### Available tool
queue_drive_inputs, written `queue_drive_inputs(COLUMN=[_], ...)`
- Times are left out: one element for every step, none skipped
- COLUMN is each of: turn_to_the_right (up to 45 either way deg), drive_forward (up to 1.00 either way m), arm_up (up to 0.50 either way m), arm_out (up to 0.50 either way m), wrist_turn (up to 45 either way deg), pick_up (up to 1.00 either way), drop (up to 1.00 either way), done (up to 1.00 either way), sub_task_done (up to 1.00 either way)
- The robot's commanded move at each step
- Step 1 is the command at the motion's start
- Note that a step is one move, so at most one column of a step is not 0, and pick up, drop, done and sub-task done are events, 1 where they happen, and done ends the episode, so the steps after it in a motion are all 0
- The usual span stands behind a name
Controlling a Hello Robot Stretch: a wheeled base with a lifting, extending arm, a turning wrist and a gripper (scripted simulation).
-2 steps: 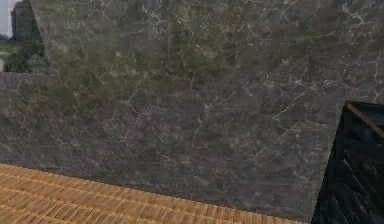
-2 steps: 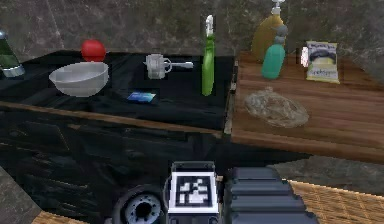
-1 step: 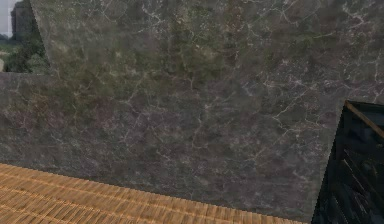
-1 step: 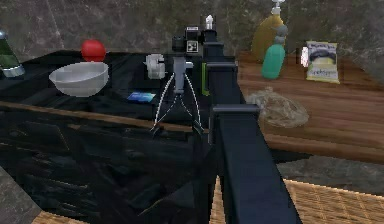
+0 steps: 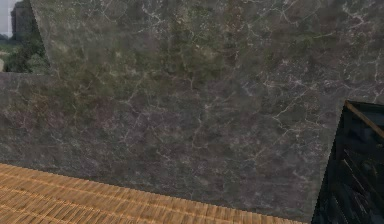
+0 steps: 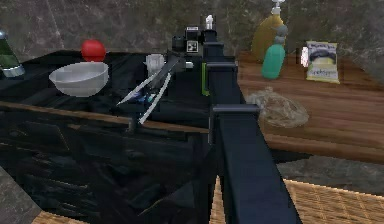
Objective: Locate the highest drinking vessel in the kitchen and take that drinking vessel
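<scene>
1. Forward view: a dark marbled wall looms straight ahead, with a strip of wooden floor at its foot and a dark cabinet at the view's right edge. The danger I see is that any drive forward could bump the base into that wall, and a careless turn could clip the cabinet.

2. Arm side view: the arm reaches out over a black counter, and the gripper lies with its thin fingers slanting across the top. Right at it stands a small pale cup-like thing, which I take for the drinking vessel. It sits on the counter between the white bowl and the arm. I cannot tell whether the gripper has hold of anything, because the cup sits on the surface right behind it.

3. Same view: the bowl is just beside the fingers, with a red round thing beyond it. A sideways sweep could shove the bowl or tip the cup, which looks light enough to topple and roll.

4. Also here: a yellow bottle and a teal bottle stand on the wooden counter near the arm. If the base swung, the arm could drag through them.

5. One more worry: from here I can't confirm this is the highest vessel, so it may be the wrong one.
</scene>
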Motion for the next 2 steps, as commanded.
queue_drive_inputs(turn_to_the_right=[0.0, 0.0], drive_forward=[0.00, 0.00], arm_up=[0.00, 0.00], arm_out=[0.00, 0.00], wrist_turn=[45.0, 45.0], pick_up=[0.00, 0.00], drop=[0.00, 0.00], done=[0.00, 0.00], sub_task_done=[0.00, 0.00])
